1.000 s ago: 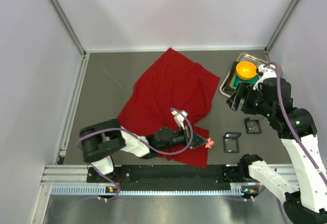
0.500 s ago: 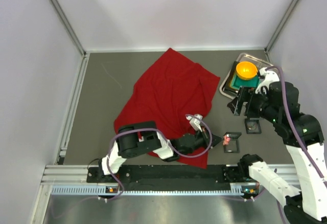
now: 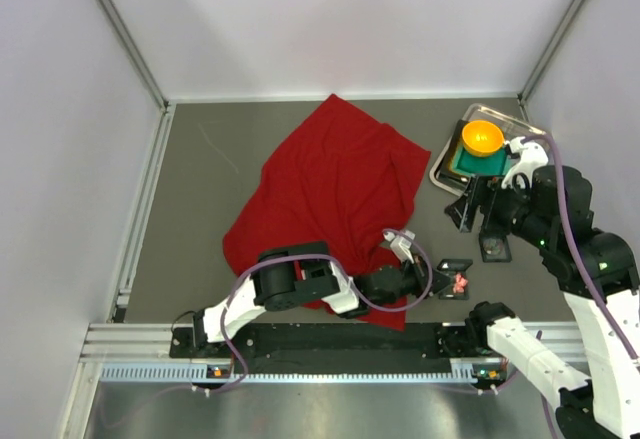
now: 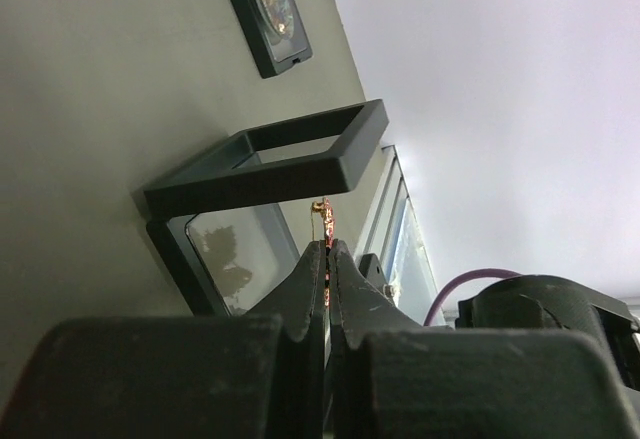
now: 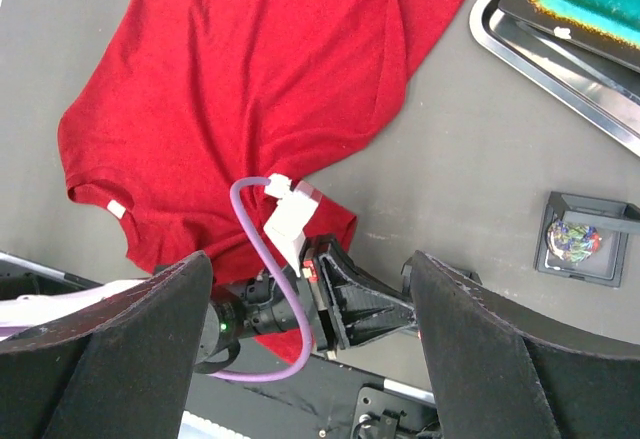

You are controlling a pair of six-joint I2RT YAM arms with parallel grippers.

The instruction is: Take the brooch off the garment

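Observation:
The red garment (image 3: 330, 184) lies spread on the grey table and also shows in the right wrist view (image 5: 250, 89). My left gripper (image 3: 447, 281) is past the garment's right hem, shut on the tiny pink brooch (image 3: 461, 282). It holds the brooch over a small open black box (image 3: 455, 267). In the left wrist view the jaws (image 4: 328, 251) pinch the brooch (image 4: 324, 215) edge-on, just in front of the box's raised lid frame (image 4: 270, 159). My right gripper (image 3: 478, 219) hangs open and empty above the table, its fingers (image 5: 110, 349) wide apart.
A second small black box (image 3: 495, 249) holding a colourful item stands to the right. A metal tray (image 3: 441, 167) with a teal block and an orange bowl (image 3: 482, 137) sits at the back right. A white tag (image 5: 118, 209) is at the garment's collar.
My left gripper has moved right, off the garment's hem, carrying the brooch to the small open black box. The right arm has shifted slightly.

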